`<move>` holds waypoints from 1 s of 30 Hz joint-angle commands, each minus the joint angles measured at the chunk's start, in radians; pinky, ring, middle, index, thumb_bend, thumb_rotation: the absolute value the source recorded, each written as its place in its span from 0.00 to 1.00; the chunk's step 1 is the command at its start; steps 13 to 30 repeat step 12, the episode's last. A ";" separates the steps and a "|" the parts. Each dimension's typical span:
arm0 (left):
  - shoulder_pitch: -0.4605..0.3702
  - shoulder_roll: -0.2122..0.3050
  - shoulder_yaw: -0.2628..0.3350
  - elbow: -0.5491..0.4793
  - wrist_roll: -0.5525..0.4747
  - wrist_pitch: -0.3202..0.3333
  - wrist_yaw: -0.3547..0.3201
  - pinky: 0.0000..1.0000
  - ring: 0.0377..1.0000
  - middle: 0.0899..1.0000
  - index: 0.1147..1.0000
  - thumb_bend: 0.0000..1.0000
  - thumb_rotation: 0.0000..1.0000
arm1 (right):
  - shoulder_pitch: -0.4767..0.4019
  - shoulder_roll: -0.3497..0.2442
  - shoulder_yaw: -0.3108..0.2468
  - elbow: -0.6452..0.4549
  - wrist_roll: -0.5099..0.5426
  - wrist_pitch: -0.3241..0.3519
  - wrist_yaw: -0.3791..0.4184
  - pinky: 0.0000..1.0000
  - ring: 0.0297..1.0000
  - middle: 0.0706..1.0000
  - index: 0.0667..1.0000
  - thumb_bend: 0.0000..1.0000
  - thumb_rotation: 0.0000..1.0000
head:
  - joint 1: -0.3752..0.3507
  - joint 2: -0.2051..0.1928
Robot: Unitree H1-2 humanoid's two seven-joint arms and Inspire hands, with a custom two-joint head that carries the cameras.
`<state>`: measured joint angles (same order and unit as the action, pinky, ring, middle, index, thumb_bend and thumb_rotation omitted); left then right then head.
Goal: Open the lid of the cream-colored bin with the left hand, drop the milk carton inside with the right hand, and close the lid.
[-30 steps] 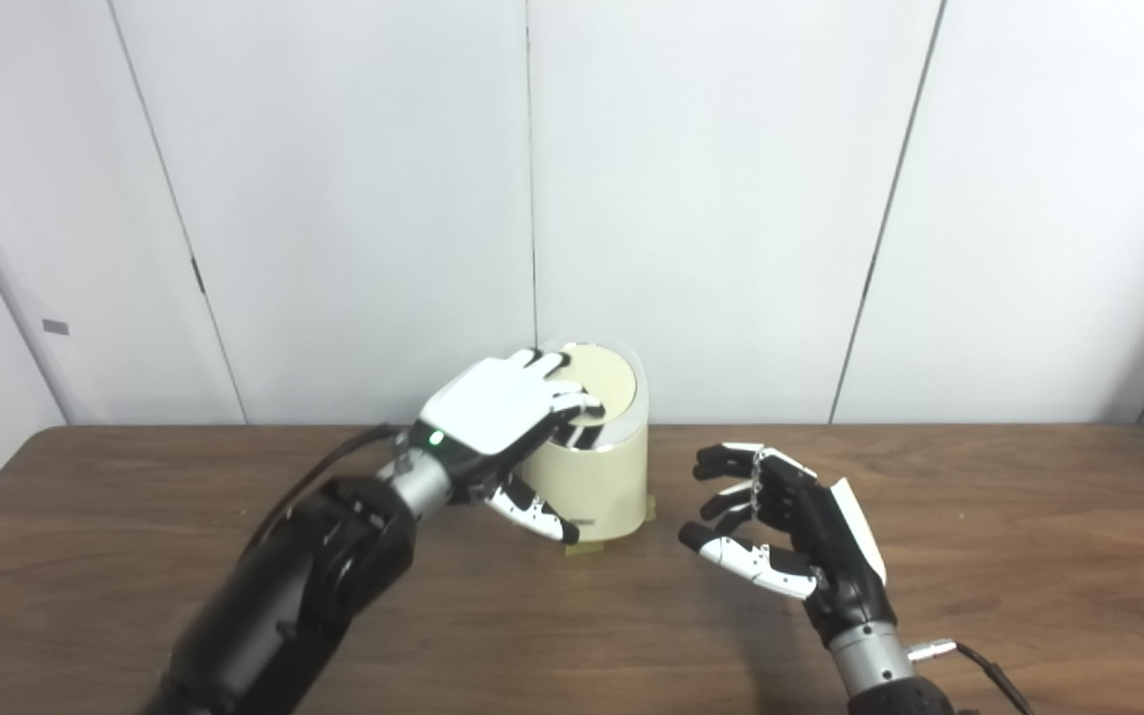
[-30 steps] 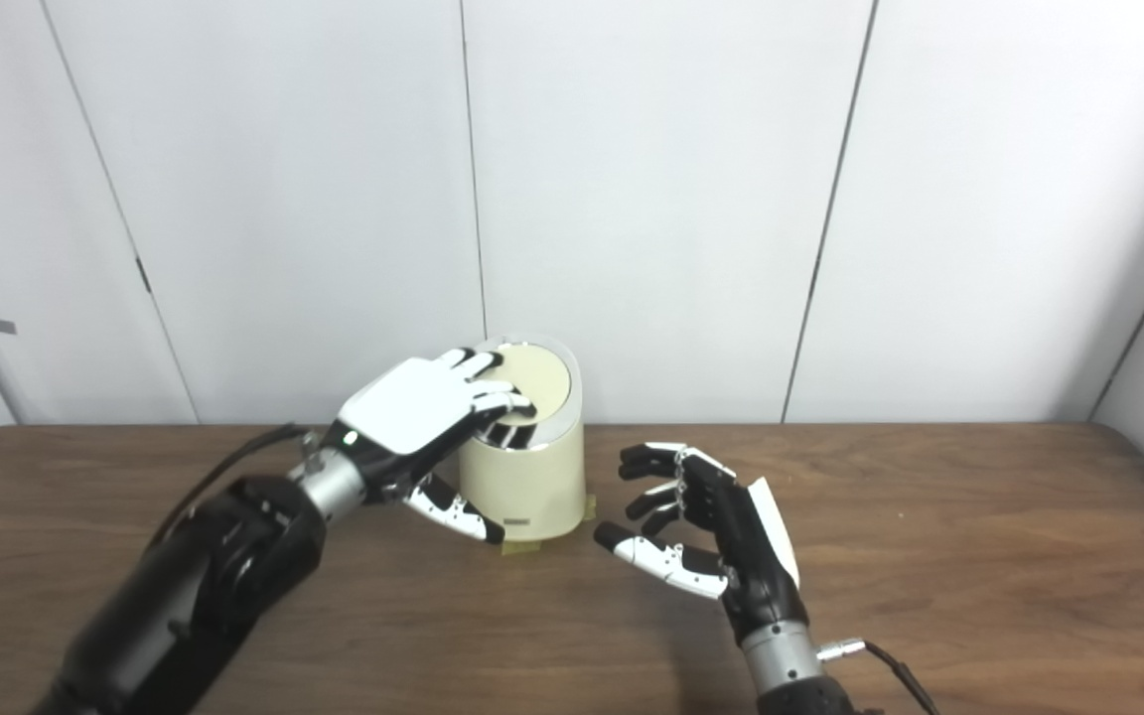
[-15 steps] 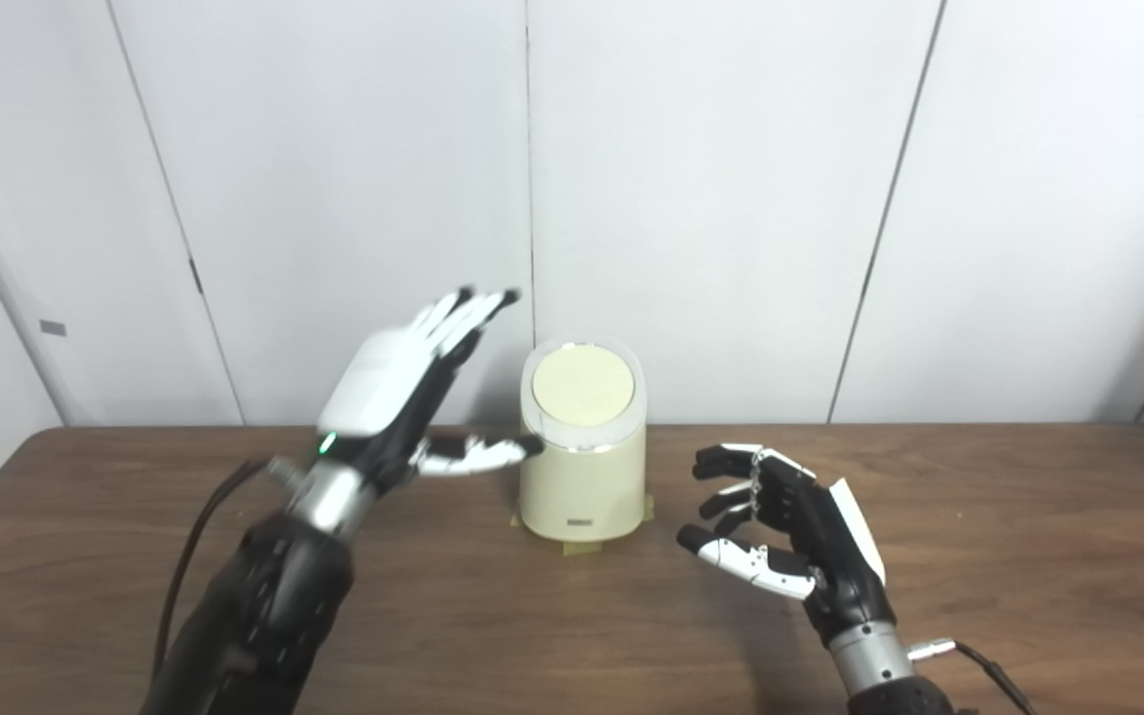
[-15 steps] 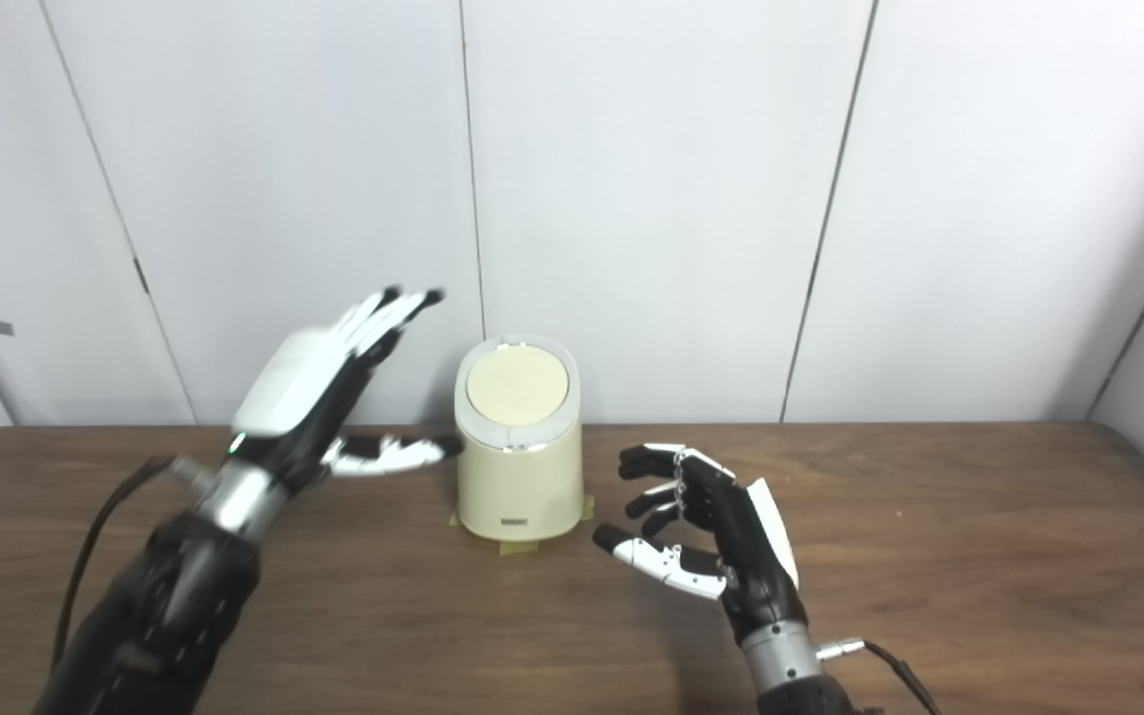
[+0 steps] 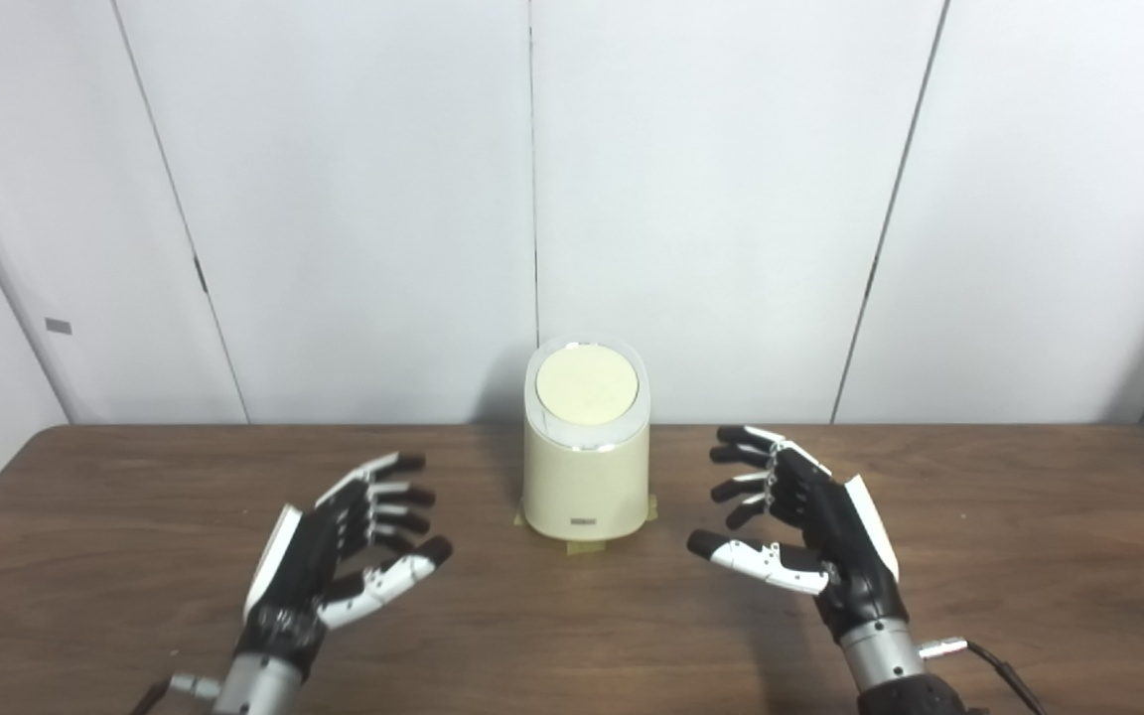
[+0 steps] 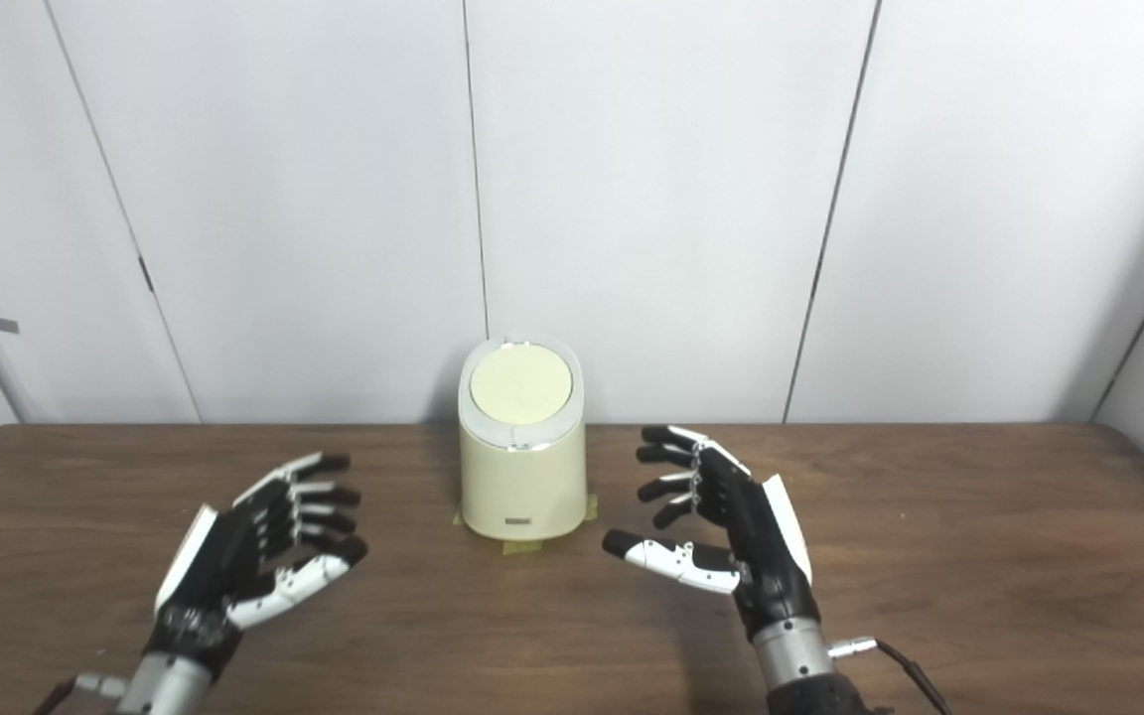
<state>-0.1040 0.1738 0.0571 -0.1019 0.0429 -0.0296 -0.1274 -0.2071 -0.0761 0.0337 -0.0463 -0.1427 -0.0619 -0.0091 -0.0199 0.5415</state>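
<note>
Withdrawal noted: left robot hand point(image 5: 339, 551) has come off the lid point(image 5: 587, 385) of the cream-colored bin point(image 5: 587, 467), fingers apart, empty, over the desk point(image 5: 1029, 556). Right robot hand point(image 5: 810, 536) likewise spread, empty. Lid closed; milk carton unseen, presumably inside. Task appears complete.

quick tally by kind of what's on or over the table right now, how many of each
bin, cream-colored, lid shut: 1
robot hands, both open and empty: 2, left hand and right hand
milk carton: 0 in view
total: 3
</note>
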 commanded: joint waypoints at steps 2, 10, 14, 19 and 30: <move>-0.029 0.004 0.005 -0.018 -0.034 -0.055 0.001 0.58 0.67 0.72 0.76 0.72 0.30 | -0.015 -0.004 -0.003 -0.042 0.017 -0.024 0.009 0.56 0.71 0.78 0.78 0.75 0.25 | 0.007 0.005; -0.024 0.013 -0.001 -0.005 -0.038 -0.046 -0.001 0.63 0.72 0.77 0.81 0.74 0.31 | -0.010 -0.014 0.006 -0.072 0.027 0.013 0.038 0.65 0.77 0.84 0.82 0.79 0.27 | -0.001 0.015; -0.024 0.018 -0.002 0.011 -0.040 -0.049 -0.005 0.63 0.72 0.78 0.82 0.74 0.31 | -0.010 -0.018 0.010 -0.076 0.024 0.018 0.045 0.65 0.77 0.84 0.82 0.79 0.27 | -0.007 0.016; -0.024 0.018 -0.002 0.011 -0.040 -0.049 -0.005 0.63 0.72 0.78 0.82 0.74 0.31 | -0.010 -0.018 0.010 -0.076 0.024 0.018 0.045 0.65 0.77 0.84 0.82 0.79 0.27 | -0.007 0.016; -0.024 0.018 -0.002 0.011 -0.040 -0.049 -0.005 0.63 0.72 0.78 0.82 0.74 0.31 | -0.010 -0.018 0.010 -0.076 0.024 0.018 0.045 0.65 0.77 0.84 0.82 0.79 0.27 | -0.007 0.016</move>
